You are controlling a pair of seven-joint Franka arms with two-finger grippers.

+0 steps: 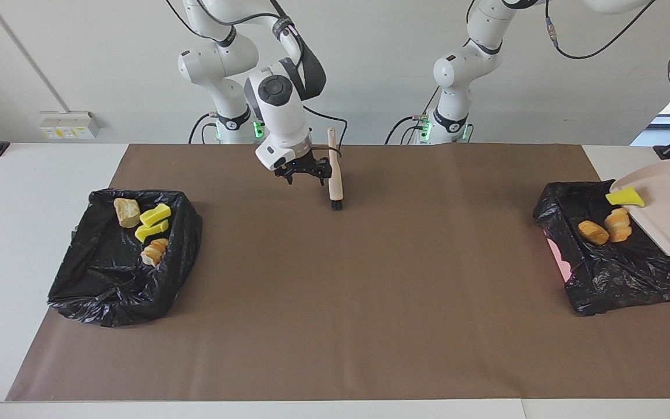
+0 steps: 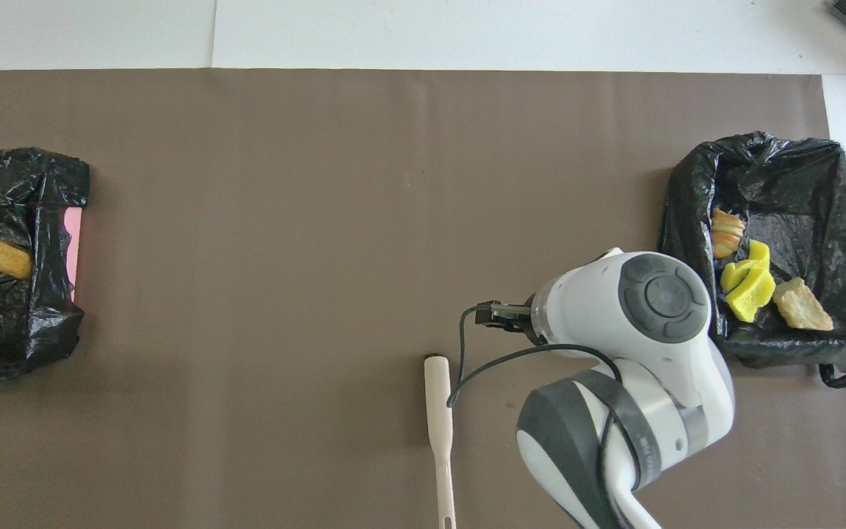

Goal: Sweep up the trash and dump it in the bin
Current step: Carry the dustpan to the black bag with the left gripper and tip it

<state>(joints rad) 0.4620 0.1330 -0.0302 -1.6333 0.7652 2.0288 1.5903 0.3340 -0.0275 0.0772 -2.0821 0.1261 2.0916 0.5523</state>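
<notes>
My right gripper (image 1: 305, 174) hangs open and empty just above the mat, beside the beige-handled brush (image 1: 334, 174), which lies flat with its black bristles pointing away from the robots; the brush also shows in the overhead view (image 2: 440, 411). The pale pink dustpan (image 1: 669, 203) is held tilted over the bin (image 1: 620, 279) at the left arm's end, with a yellow sponge scrap (image 1: 626, 198) on its lip. Two bread lumps (image 1: 594, 233) lie in that bin. The bin (image 1: 108, 285) at the right arm's end holds two sponge scraps (image 1: 154, 215) and two bread lumps (image 1: 127, 212). My left gripper is out of view.
Both bins are lined with black bags and stand on a brown mat (image 1: 370, 302). In the overhead view the right arm's wrist (image 2: 636, 323) covers the mat beside the bin at its end (image 2: 783, 162). A cable loops from the wrist over the brush handle.
</notes>
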